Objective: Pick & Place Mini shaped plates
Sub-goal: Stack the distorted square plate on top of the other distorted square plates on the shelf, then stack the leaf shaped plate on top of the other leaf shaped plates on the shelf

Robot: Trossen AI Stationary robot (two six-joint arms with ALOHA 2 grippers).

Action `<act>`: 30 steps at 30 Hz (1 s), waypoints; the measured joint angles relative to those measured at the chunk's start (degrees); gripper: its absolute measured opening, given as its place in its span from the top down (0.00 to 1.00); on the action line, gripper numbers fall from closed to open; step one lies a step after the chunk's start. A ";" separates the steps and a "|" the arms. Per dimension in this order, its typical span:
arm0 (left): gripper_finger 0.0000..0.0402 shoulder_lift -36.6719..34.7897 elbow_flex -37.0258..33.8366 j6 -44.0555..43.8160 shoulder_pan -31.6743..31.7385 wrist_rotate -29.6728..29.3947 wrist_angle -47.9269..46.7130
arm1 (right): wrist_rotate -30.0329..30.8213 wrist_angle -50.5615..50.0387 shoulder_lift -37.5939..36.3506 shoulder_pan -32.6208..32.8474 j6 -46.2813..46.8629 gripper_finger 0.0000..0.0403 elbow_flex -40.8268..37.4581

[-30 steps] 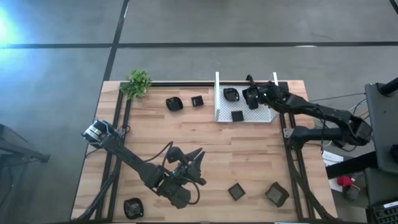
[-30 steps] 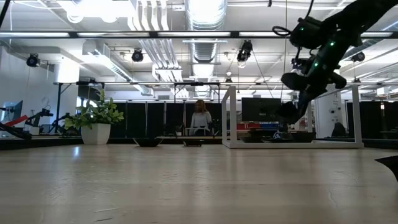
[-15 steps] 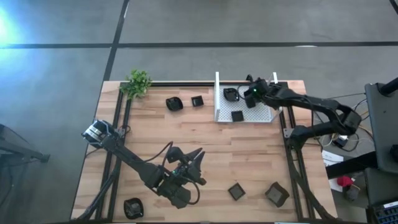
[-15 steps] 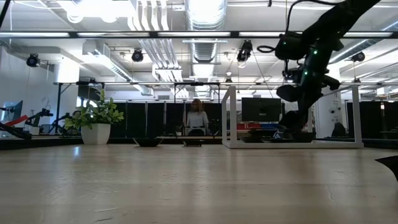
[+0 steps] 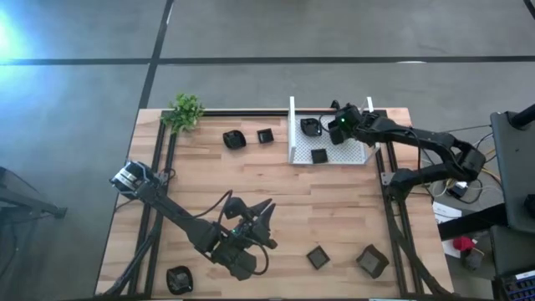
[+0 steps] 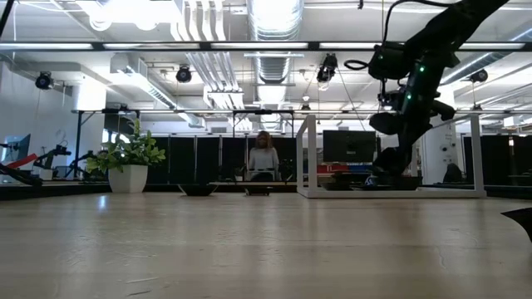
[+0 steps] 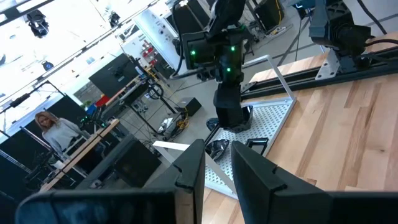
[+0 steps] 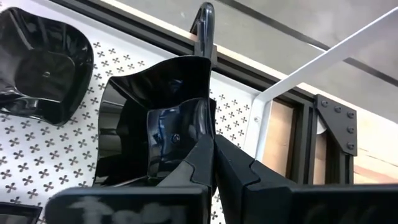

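Observation:
The white mesh tray (image 5: 355, 151) stands at the table's far right. Two mini shaped plates (image 5: 311, 126) (image 5: 319, 155) lie in it. My right gripper (image 5: 338, 132) hangs over the tray, slanting down, shut on a third black plate (image 8: 155, 118). More plates lie on the wood: two left of the tray (image 5: 234, 139) (image 5: 266, 135) and three near the front edge (image 5: 318, 257) (image 5: 372, 261) (image 5: 178, 278). My left gripper (image 5: 266, 209) waits level above the table's near middle, open and holding nothing (image 7: 217, 168). My right gripper pinches the plate's upright side wall (image 8: 210, 124) between its two fingers, one finger in the hollow and one outside. The fingers come slanting down from the table's right. The plate stands tilted on edge, low over the tray floor (image 8: 37, 155); the gripper hides whether it touches.
A small potted plant (image 5: 185, 110) stands at the far left corner. The tray's upright white wall (image 6: 309, 158) rises on its left side. Bare wood lies between the tray and the front plates. A person (image 6: 263, 158) sits in the room beyond the table.
My right gripper has gone toward the table's left and down into the tray, tipping further downward, with the plate still pinched. It has stood still for the last half second.

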 joint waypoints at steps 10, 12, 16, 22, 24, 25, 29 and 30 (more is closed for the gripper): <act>0.81 0.00 0.00 0.00 -0.04 0.02 0.00 | -2.51 -0.09 -0.47 0.00 -0.13 0.98 -0.07; 0.81 0.00 0.00 0.00 -0.04 0.02 -0.02 | -2.73 -0.12 -0.47 0.00 -0.59 0.96 -0.07; 0.81 0.00 0.00 0.00 -0.04 0.02 -0.02 | -2.82 -0.14 -0.47 0.02 -1.45 0.89 -0.07; 0.81 0.00 0.00 0.00 -0.02 0.02 -0.01 | -2.77 -0.09 -0.47 0.02 -1.48 0.78 -0.07; 0.81 0.00 0.00 0.00 -0.02 0.02 -0.02 | -2.55 -0.07 -0.47 0.02 -1.65 0.75 -0.09; 0.81 0.00 0.00 0.00 -0.02 0.02 -0.01 | -2.36 -0.07 -0.50 0.02 -1.71 0.74 -0.09; 0.81 0.00 0.00 0.01 -0.02 0.00 0.00 | -2.32 -0.64 -0.67 0.02 -1.98 0.72 0.21; 0.81 0.00 0.00 -0.03 -0.02 0.02 -0.01 | -2.32 -1.33 -0.80 0.02 -2.20 0.73 0.64</act>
